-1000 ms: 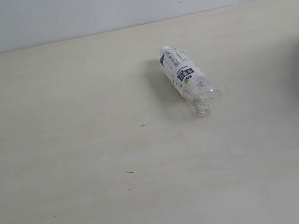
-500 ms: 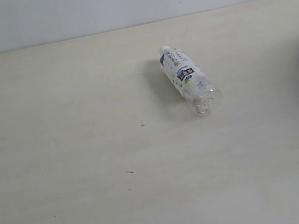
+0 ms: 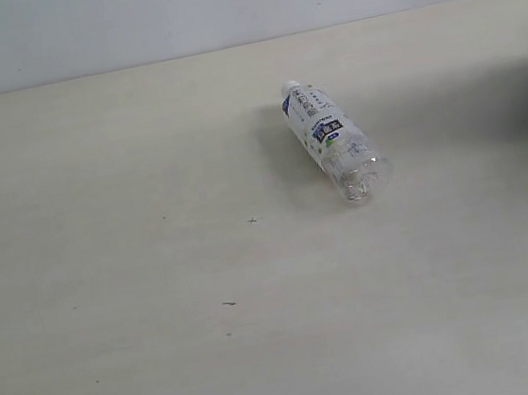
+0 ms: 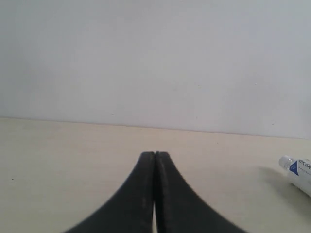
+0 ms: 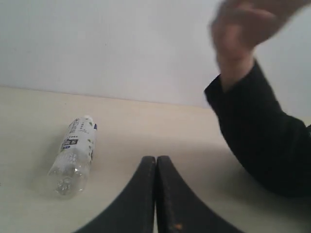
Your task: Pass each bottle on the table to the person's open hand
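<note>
Pale worktop, plain wall at top; bottle lies right of centre. Clenched, empty: left tool, right tool.

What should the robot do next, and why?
Probably open the right gripper and reach for the bottle. It lies untouched on its side on the table, that gripper is shut and empty, and the person's hand is raised nearby.
</note>
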